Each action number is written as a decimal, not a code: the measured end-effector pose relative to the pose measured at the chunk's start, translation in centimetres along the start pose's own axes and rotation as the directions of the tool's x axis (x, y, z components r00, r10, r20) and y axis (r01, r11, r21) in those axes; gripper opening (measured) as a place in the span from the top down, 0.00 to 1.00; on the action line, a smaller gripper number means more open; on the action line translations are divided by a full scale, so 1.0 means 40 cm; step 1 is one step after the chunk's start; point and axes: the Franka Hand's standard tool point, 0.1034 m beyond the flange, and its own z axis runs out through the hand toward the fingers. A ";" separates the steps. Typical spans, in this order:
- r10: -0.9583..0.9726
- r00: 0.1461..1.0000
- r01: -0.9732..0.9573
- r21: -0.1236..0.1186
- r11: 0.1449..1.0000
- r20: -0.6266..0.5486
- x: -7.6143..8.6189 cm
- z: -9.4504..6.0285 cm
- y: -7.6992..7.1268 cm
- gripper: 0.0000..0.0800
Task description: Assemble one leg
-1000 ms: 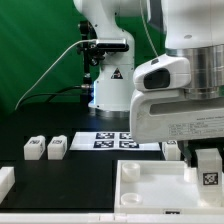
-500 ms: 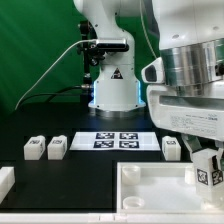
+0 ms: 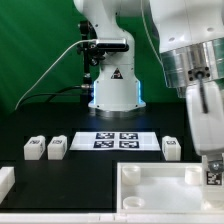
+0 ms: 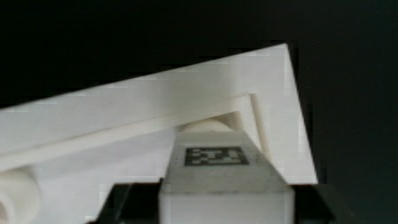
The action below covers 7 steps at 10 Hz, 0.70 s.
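My gripper [image 3: 212, 178] is shut on a leg [image 3: 213, 171], a small white block with a black-and-white marker. It holds the leg at the corner of the big white tray-like piece [image 3: 150, 187] on the exterior view's right. In the wrist view the leg [image 4: 219, 160] sits between my dark fingers [image 4: 125, 205], marker facing the camera, right at an inner corner of the tray piece [image 4: 160, 110]. Three more legs lie on the black table: two on the exterior view's left [image 3: 34, 148] [image 3: 57, 148] and one [image 3: 171, 149] beside the marker board.
The marker board [image 3: 118, 140] lies flat behind the tray piece. The robot base [image 3: 112, 80] stands at the back with cables. A white part [image 3: 5, 181] shows at the exterior view's left edge.
The wrist has turned edge-on and swung toward the exterior view's right, so its bulk no longer covers part of the marker board. The held leg has shifted slightly right and lower at the tray's corner.
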 end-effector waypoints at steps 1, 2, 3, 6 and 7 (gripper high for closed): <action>-0.053 0.999 0.053 -0.001 0.999 0.000 0.000 0.001 0.000 0.56; -0.098 0.995 0.098 -0.002 0.995 -0.001 0.000 0.003 0.002 0.33; -0.290 0.957 0.290 -0.004 0.957 -0.006 0.003 0.004 -0.001 0.33; -0.695 0.719 0.694 -0.037 0.719 -0.008 -0.002 0.003 -0.007 0.19; -0.742 0.671 0.741 -0.037 0.670 -0.006 -0.002 0.003 -0.007 0.19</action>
